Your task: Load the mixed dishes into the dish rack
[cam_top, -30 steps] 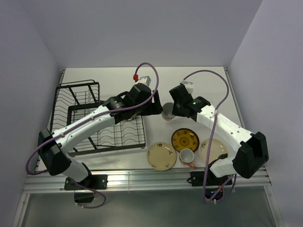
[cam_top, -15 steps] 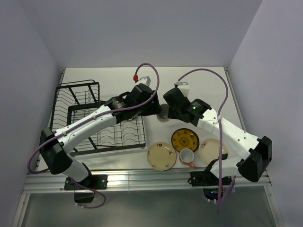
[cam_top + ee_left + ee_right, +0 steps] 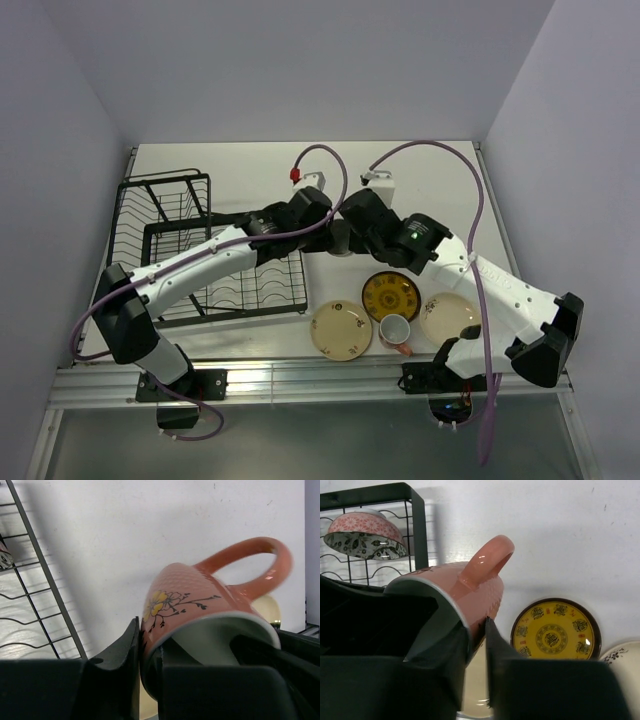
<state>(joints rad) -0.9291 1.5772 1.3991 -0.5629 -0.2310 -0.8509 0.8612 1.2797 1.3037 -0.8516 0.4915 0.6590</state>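
A pinkish-orange mug [image 3: 343, 238] hangs in the air just right of the dish rack [image 3: 165, 230], between both grippers. My left gripper [image 3: 334, 238] is shut on one side of its rim, with the floral wall [image 3: 200, 600] pinched between its jaws [image 3: 148, 645]. From the other side my right gripper [image 3: 352, 236] is just opening to let go of the rim [image 3: 477, 630], and the mug's handle [image 3: 487, 560] points up. A small dark patterned bowl [image 3: 364, 536] stands on its edge in the rack [image 3: 415, 510].
On the table near the front lie a mustard-yellow plate [image 3: 391, 296], a cream plate [image 3: 341, 330], another cream plate [image 3: 448, 317] and a second mug [image 3: 396, 332]. The rack's raised cage end [image 3: 160, 200] is at the far left. Both arms cross the table's middle.
The right arm carried the mug left toward the rack. The left gripper went from open to shut on the mug's rim.
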